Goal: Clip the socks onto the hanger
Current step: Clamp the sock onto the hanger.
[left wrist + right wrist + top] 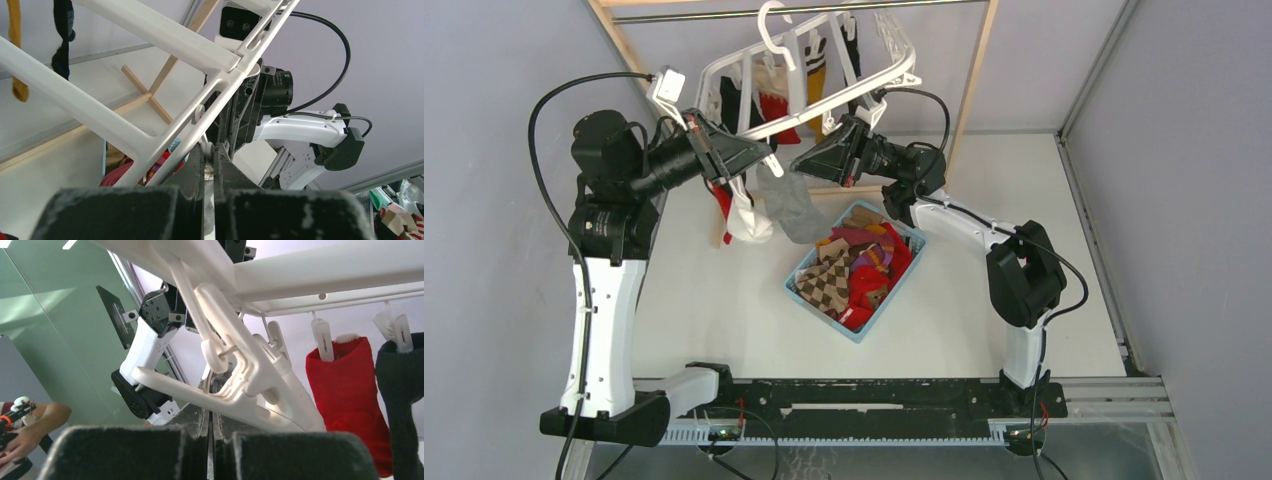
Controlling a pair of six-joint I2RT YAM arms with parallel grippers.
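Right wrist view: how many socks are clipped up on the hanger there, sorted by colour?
Red sock: 1
Dark, near-black sock: 1
Total: 2 socks hanging from the hanger, as far as this view reaches.

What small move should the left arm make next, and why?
Probably nudge the left claw up toward the clip above the shut right claw: the grey sock seems pinched in the right claw, dangling apparently unclipped below the hanger.
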